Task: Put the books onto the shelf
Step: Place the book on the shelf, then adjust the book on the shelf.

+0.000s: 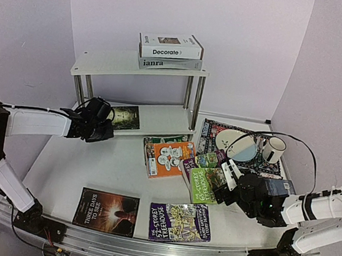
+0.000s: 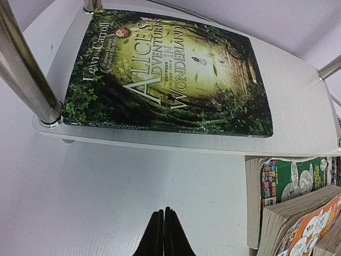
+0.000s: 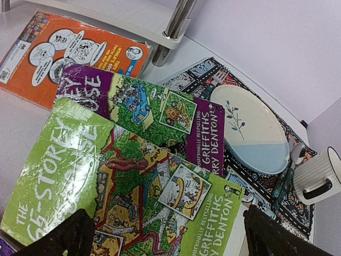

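My left gripper (image 2: 164, 213) has its jaws clenched on nothing, low over the counter (image 1: 116, 171) just in front of the shelf (image 1: 104, 65). On the lower tier lies "Alice's Adventures in Wonderland" (image 2: 170, 74), Lewis Carroll's name along its edge. Up top, "Decorate" (image 1: 170, 46) sits on "ianra" (image 1: 166, 63). My right gripper (image 1: 229, 183) has its jaws released wide, over the green "65-Storey" paperback (image 3: 106, 181), which rests at a slant on a purple one (image 3: 138, 101) reading "Griffiths" and "Denton". The orange book (image 3: 69, 48) lies beyond them by a shelf leg. "Three Days to See" (image 1: 106, 211) and "52-Storey Treehouse" (image 1: 180, 222) wait flat near the arm bases. My worry is the green cover: it is thin and glossy, so a pinch may slip off, or drag the purple book along and shove it into the placemat (image 1: 211, 129), where the plate (image 3: 250, 128) and mug (image 3: 319, 176) stand close. On the left, a careless push forward could knock Alice askew or clip the chrome leg (image 2: 26, 74) beside it.
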Controlling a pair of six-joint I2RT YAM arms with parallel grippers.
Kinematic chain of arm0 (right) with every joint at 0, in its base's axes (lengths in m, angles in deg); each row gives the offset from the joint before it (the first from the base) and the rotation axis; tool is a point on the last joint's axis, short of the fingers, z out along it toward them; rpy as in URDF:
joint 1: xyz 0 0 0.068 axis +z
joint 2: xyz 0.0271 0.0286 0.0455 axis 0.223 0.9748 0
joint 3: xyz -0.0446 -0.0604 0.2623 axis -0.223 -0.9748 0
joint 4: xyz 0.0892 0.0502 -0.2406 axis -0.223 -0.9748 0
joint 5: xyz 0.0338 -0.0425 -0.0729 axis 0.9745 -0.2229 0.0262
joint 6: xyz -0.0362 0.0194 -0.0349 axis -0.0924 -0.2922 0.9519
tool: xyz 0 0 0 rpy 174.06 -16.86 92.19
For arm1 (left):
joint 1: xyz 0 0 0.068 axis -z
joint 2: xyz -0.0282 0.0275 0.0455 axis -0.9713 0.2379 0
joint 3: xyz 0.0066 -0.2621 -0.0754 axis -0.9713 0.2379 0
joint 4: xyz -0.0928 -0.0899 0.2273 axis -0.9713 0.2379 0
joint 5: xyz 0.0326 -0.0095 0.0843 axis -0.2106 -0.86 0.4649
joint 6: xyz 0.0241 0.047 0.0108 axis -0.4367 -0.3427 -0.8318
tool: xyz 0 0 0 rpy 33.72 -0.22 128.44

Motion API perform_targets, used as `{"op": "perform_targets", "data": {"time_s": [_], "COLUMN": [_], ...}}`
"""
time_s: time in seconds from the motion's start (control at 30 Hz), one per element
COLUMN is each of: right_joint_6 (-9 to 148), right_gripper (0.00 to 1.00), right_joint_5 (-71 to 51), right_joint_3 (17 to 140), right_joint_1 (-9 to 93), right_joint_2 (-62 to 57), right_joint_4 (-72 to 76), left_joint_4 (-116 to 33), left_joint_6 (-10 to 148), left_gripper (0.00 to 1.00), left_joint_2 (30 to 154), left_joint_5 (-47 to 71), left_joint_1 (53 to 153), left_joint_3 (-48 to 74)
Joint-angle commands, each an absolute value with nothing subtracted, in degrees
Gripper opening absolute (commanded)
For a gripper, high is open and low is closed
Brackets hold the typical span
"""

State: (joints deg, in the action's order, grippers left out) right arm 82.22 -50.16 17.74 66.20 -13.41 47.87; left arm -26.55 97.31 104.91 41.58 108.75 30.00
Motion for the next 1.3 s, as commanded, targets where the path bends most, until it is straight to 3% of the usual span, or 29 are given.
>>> {"op": "perform_targets", "data": {"time_s": [0.0,0.57,1.27], "right_joint_6": [82.1,82.3,82.2], "right_gripper": [0.98,0.98,0.98], "right_joint_5": [-50.6,-50.5,-49.8], "right_joint_3": [19.4,19.6,19.5], "right_joint_1": [66.1,66.1,66.1], "right_joint_2": [-14.6,-14.1,-14.7], "right_joint_4": [47.8,47.7,47.6], "left_joint_4": [-25.8,-23.0,-21.5], "left_joint_6": [97.9,92.7,92.4], "left_gripper": [0.0,0.0,0.0], "left_joint_2": [106.0,116.2,123.6], "left_joint_5": [44.5,37.7,43.1], "left_joint_1": [107.0,100.3,99.9], "left_joint_3": [25.7,17.7,11.9]}}
